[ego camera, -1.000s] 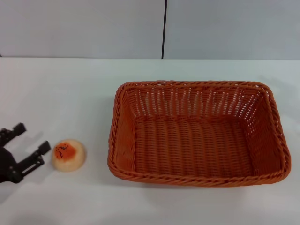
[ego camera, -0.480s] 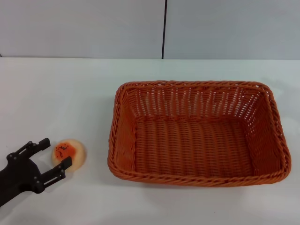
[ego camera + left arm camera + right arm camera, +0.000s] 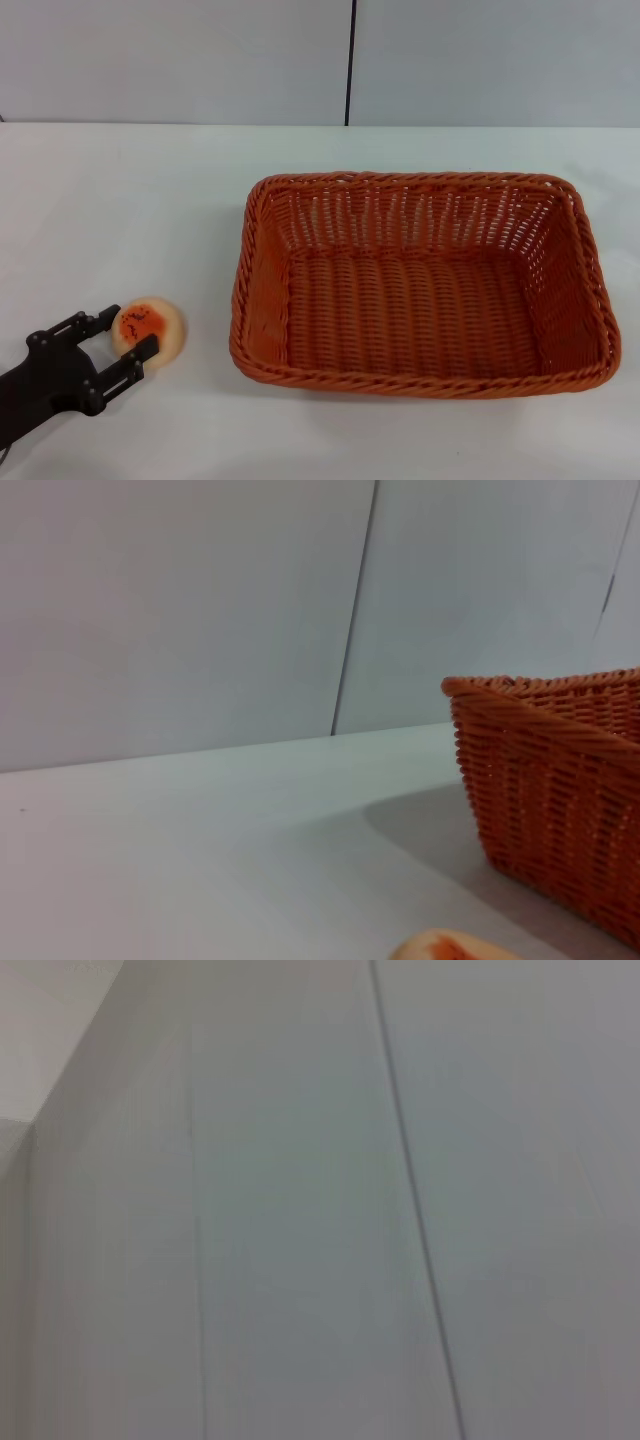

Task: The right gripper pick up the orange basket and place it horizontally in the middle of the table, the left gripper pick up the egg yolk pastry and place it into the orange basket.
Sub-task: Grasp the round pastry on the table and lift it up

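Note:
The orange basket (image 3: 420,285) lies lengthwise across the white table (image 3: 150,200), right of centre, with nothing inside it; its back left corner shows in the left wrist view as the orange basket (image 3: 560,800). The egg yolk pastry (image 3: 150,328) sits on the table to the basket's left, and a sliver of the egg yolk pastry (image 3: 450,948) shows in the wrist view. My left gripper (image 3: 128,334) is open at the front left, its two black fingers reaching either side of the pastry's left part. The right gripper is out of view.
A grey wall (image 3: 200,60) with a dark vertical seam stands behind the table. The right wrist view shows only that wall (image 3: 300,1210). Bare tabletop lies between pastry and basket.
My left gripper has advanced rightward from the table's left edge until its open fingers flank the pastry. Pastry and basket have not moved.

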Robot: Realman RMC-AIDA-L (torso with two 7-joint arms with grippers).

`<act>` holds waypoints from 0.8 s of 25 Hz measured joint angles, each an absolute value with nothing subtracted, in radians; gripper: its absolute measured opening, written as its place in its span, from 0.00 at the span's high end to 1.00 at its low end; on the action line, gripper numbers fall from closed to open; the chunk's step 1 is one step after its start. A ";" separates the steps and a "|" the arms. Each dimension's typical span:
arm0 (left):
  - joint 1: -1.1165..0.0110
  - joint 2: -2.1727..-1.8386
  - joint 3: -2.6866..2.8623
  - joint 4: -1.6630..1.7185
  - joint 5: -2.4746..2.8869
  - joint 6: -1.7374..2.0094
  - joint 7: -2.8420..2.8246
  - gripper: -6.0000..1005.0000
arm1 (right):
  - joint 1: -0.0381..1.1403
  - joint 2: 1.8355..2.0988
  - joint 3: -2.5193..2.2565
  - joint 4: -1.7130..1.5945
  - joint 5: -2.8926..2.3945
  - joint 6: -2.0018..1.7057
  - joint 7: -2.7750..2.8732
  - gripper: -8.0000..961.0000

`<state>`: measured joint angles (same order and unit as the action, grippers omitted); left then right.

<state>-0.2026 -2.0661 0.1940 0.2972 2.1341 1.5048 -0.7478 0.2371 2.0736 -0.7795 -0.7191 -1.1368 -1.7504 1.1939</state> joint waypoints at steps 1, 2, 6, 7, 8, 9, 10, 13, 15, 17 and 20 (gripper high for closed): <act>-0.203 -2.066 0.194 0.294 2.134 1.506 -0.749 0.33 | 0.238 2.074 -0.773 -0.710 -1.136 -1.750 1.194 0.55; -0.203 -2.066 0.194 0.291 2.134 1.507 -0.749 0.37 | 0.238 2.073 -0.769 -0.703 -1.136 -1.750 1.193 0.55; -0.201 -2.063 0.195 0.282 2.134 1.517 -0.751 0.53 | 0.238 2.073 -0.755 -0.688 -1.135 -1.746 1.192 0.55; -0.201 -2.063 0.199 0.282 2.134 1.520 -0.754 0.54 | 0.238 2.073 -0.751 -0.684 -1.135 -1.749 1.192 0.55; -0.201 -2.062 0.209 0.282 2.134 1.526 -0.762 0.55 | 0.237 2.073 -0.747 -0.680 -1.135 -1.752 1.192 0.55; -0.201 -2.062 0.224 0.284 2.135 1.533 -0.780 0.56 | 0.236 2.073 -0.739 -0.679 -1.134 -1.757 1.192 0.55; -0.202 -2.061 0.235 0.286 2.135 1.539 -0.796 0.57 | 0.234 2.073 -0.732 -0.678 -1.134 -1.762 1.192 0.55; -0.203 -2.060 0.253 0.296 2.135 1.563 -0.851 0.60 | 0.230 2.073 -0.715 -0.676 -1.134 -1.770 1.191 0.55; -0.202 -2.060 0.243 0.299 2.130 1.595 -0.853 0.63 | 0.230 2.073 -0.709 -0.676 -1.134 -1.788 1.191 0.55; -0.201 -2.059 0.216 0.309 2.127 1.648 -0.854 0.65 | 0.230 2.073 -0.704 -0.675 -1.134 -1.808 1.191 0.55; -0.208 -2.059 0.133 0.330 2.125 1.761 -0.851 0.70 | 0.236 2.073 -0.702 -0.673 -1.133 -1.816 1.191 0.55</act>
<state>-0.2084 -2.0588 0.1326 0.3296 2.1249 1.7609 -0.8509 0.2355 2.0729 -0.7021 -0.6731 -1.1335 -1.8160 1.1907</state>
